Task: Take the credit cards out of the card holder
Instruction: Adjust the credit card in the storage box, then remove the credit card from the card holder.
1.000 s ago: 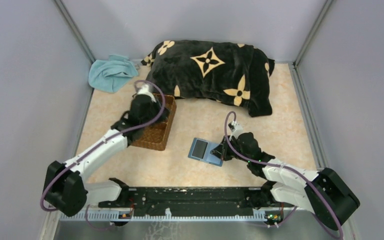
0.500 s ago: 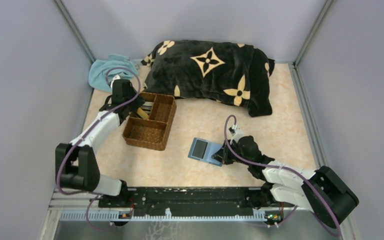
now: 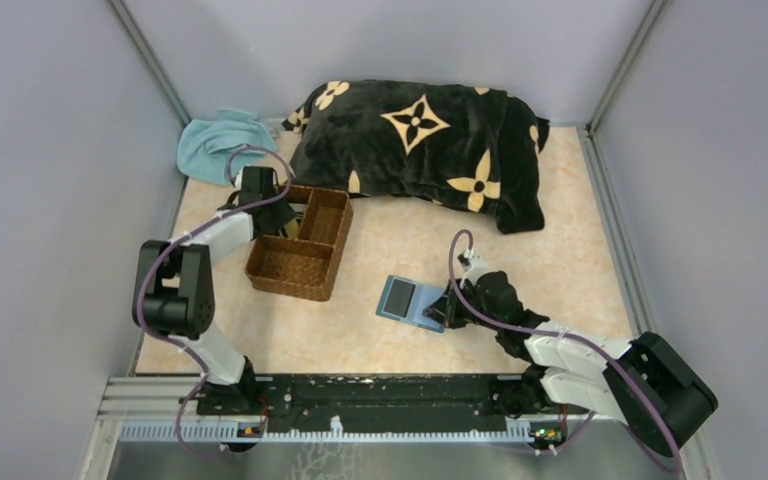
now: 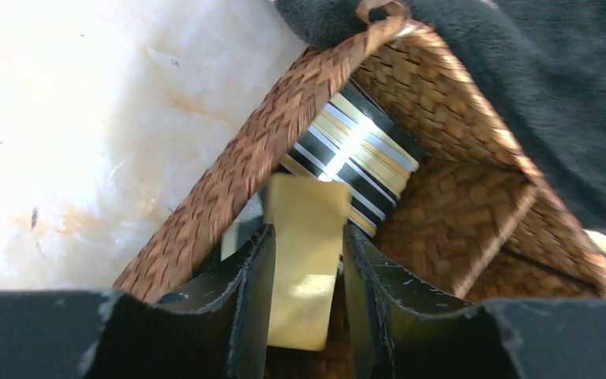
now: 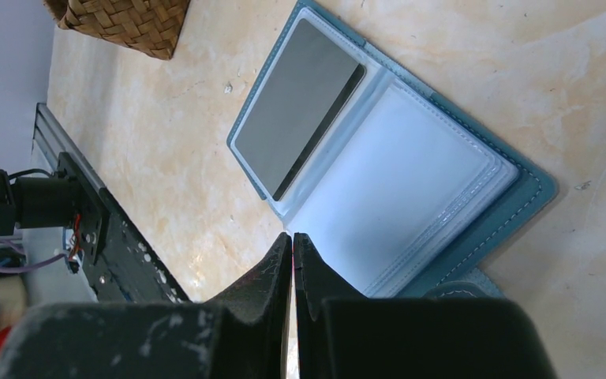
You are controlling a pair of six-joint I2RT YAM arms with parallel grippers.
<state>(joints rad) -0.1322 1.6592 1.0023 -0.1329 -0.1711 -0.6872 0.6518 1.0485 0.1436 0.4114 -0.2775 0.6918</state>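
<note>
Top external view: a beige marbled table [image 3: 560, 230] is seen, with a black plush pillow patterned with gold flowers [image 3: 430, 150] laid along its far side and a crumpled teal cloth [image 3: 220, 145] just beside the pillow on the left. A brown woven compartment tray [image 3: 295, 265] is set near the cloth. The teal-blue folding card holder [image 3: 412, 300] is laid open on the table to the right of the tray, with a grey card [image 5: 298, 106] tucked in its left pocket. In the tray's far left compartment, a pale gold card [image 4: 304, 260] is leaned over a black, white and gold striped card [image 4: 359, 162]. The left gripper [image 4: 308, 230] is held over that compartment with its jaws spread either side of the gold card; whether they touch it cannot be told. The right gripper [image 5: 292, 237], pressed together, is set at the edge of the holder's pale right leaf.
</note>
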